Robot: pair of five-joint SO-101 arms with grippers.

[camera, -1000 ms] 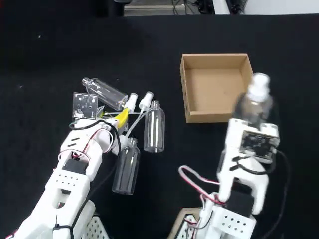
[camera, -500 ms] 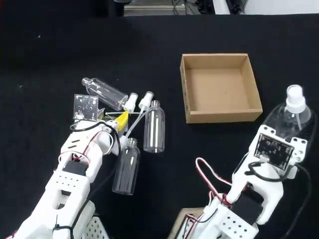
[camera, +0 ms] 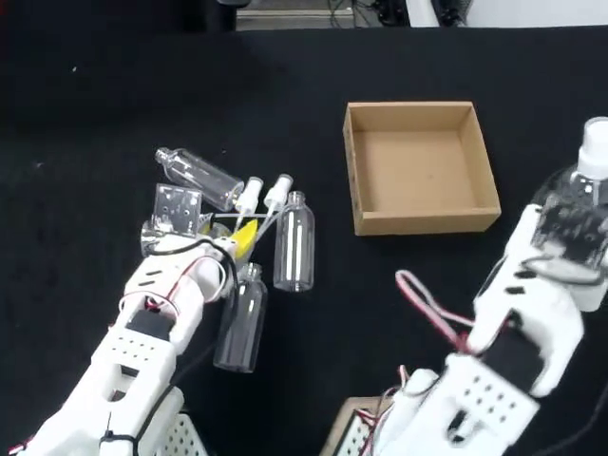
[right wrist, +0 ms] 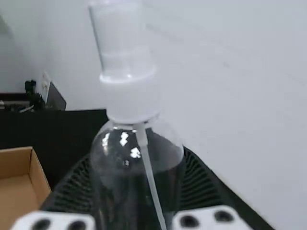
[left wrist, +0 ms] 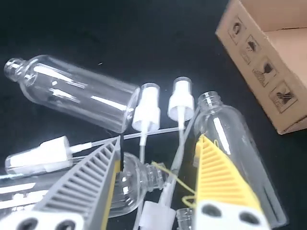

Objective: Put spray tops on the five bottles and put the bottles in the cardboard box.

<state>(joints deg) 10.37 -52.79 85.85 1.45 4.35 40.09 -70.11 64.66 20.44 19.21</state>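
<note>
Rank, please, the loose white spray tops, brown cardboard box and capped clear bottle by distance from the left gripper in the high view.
1. Loose spray tops, ahead of the left gripper.
2. Cardboard box, right of centre.
3. Capped bottle, far right.

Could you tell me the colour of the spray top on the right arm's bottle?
The spray top is white, clearest in the right wrist view.
</note>
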